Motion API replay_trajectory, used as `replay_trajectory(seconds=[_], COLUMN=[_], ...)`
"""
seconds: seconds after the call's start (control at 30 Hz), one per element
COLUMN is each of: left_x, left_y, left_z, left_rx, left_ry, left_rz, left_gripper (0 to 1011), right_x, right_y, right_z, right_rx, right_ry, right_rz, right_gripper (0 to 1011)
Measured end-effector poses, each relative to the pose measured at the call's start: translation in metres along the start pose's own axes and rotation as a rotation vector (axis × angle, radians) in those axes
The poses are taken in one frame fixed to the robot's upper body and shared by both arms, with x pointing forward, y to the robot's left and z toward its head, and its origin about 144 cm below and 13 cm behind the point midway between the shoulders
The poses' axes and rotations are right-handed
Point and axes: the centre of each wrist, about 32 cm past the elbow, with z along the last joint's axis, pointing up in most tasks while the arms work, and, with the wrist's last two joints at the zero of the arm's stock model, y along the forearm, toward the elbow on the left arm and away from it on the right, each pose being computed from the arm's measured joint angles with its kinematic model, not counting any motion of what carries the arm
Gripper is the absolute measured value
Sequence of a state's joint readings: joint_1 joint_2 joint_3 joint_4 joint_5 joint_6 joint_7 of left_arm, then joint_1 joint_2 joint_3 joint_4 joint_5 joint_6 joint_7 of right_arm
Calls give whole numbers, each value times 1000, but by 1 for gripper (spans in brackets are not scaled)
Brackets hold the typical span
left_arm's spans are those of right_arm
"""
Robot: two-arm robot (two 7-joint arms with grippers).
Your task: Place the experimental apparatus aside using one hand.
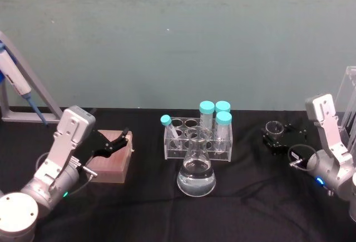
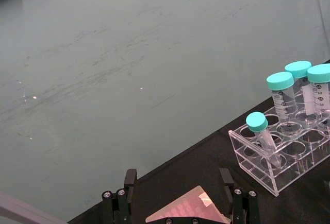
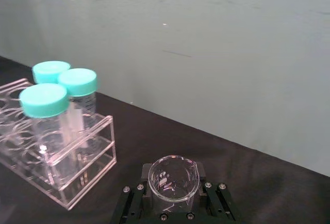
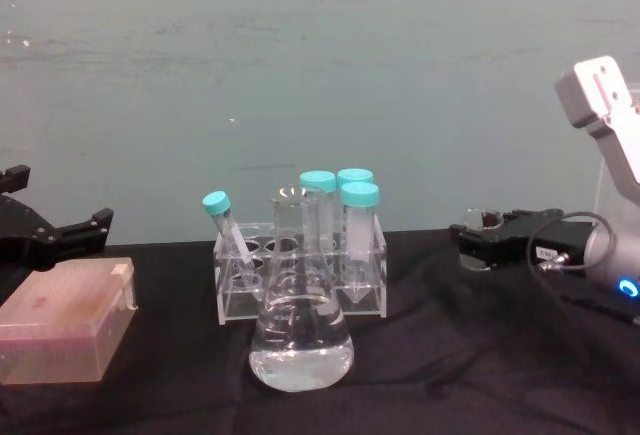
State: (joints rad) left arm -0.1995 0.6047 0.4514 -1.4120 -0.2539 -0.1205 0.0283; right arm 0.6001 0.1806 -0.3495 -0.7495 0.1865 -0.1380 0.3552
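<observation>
Closest was the small glass beaker [image 3: 172,178], sitting between the jaws of the right gripper [image 1: 273,137]. Those jaws were closed in snug on both sides of it and held it upright. The beaker looked empty. It was over the right part of the black desk [image 1: 250,197], well apart from the other glass things. The right arm came in from the right edge, bent, with its wrist pointing toward the middle.

The left gripper [image 1: 119,141] hung just above a pink box [image 1: 111,161] on the left. Its jaws were spread wide and held nothing. Its arm bent up from the lower left corner.

In the middle of the desk stood a flask [image 1: 196,171] with clear liquid low in it. Just behind it was a clear rack [image 1: 173,148]. Three fat tubes [image 1: 223,128] with blue-green caps stood straight in the rack. One thin tube [image 1: 171,131] leaned to one side.
</observation>
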Motion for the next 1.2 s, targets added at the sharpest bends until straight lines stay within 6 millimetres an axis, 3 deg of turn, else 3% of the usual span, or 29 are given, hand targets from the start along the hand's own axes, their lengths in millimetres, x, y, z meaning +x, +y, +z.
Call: replay_trajectory(seconds=[0.43,1.2], left_x=[0,0], left_y=[0,0], left_z=[0,0], left_rx=[0,0], left_ry=[0,0], left_rz=[0,0], left_gripper=[1000,1000], right_x=[-9,-8], right_y=[5,14], right_z=[1,-1], right_rx=[-15,-16], right_ry=[10,45], right_rz=[-113,-276], right_gripper=[465,465])
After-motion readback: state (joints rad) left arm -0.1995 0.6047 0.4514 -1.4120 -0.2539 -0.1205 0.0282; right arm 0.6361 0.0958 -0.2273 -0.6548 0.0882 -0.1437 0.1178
